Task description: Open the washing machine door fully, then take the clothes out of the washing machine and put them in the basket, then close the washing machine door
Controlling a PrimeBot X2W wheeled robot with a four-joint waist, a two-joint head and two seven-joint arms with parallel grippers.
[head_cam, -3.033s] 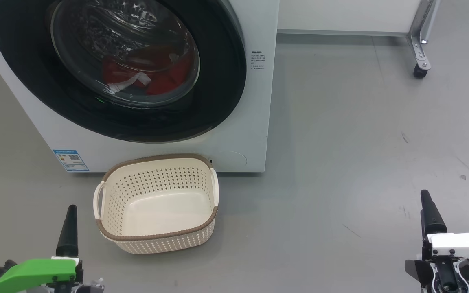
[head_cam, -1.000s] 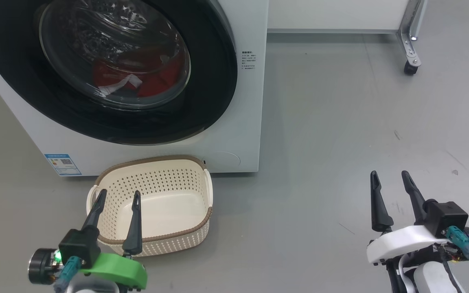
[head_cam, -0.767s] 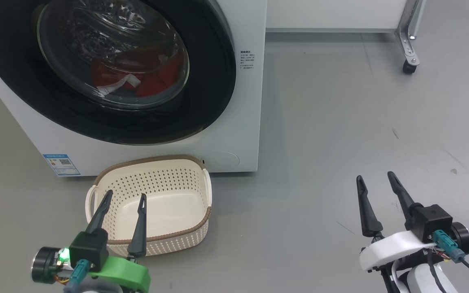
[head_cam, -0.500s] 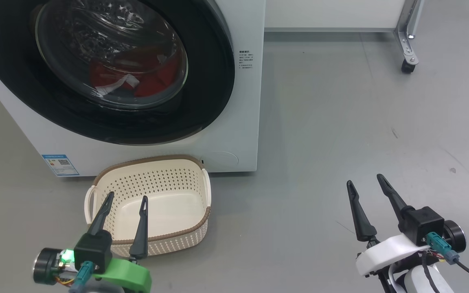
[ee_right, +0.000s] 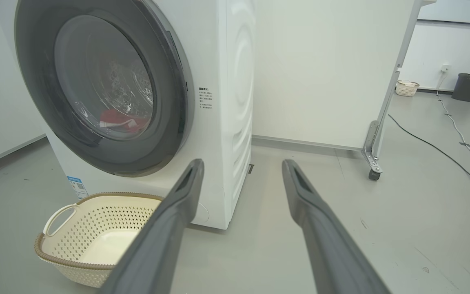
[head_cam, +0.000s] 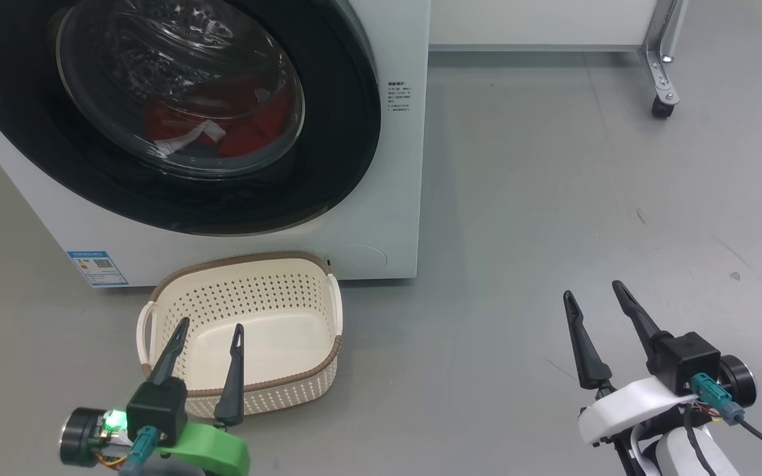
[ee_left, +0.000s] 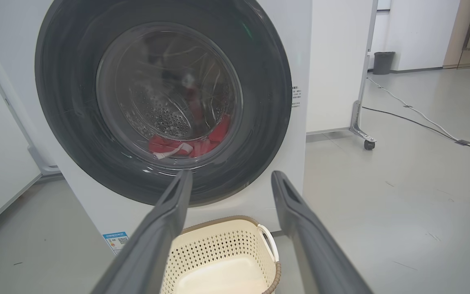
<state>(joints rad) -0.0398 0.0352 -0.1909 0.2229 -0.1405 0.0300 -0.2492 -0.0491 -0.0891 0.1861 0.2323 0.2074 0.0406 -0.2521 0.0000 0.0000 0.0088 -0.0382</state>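
Observation:
The white washing machine (head_cam: 381,218) fills the upper left, and its black-rimmed door (head_cam: 341,132) sits flush against the front, closed. Behind the glass lie the red clothes (head_cam: 249,129) with white trim, also seen as red clothes (ee_left: 202,143) in the left wrist view. On the floor before the machine stands the cream basket (head_cam: 318,291), with nothing in it. My left gripper (head_cam: 212,324) hangs open over the basket's near rim. Out on the bare floor to the right, my right gripper (head_cam: 594,292) is open and holds nothing.
A white panel on a metal leg with a caster (head_cam: 660,109) stands at the back right. A cable (ee_right: 431,143) runs across the grey floor behind it. A dark bin (ee_right: 466,86) and a small basket (ee_right: 407,87) sit by the far wall.
Both grippers turned and swung inward from the bottom corners, then the right one shifted left. Over the last half second hardly anything moves. The camera panned a little right.

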